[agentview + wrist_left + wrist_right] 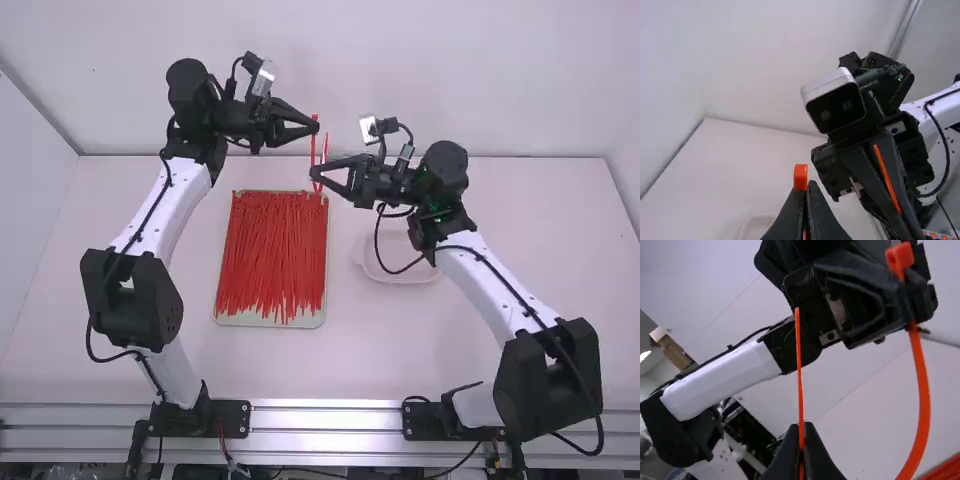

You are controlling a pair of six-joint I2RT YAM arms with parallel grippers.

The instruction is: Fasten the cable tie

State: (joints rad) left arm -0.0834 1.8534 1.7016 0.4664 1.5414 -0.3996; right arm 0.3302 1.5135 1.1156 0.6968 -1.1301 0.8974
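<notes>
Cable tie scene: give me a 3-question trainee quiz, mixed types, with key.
1. True or false: the left gripper and right gripper are both shut on one red cable tie.
2. Where are the spare ties? A) on a tray between the arms B) in a bag C) on the floor
3. Fill in: the tie's head pokes out of the ___ gripper.
Key: 1 true; 2 A; 3 left.
</notes>
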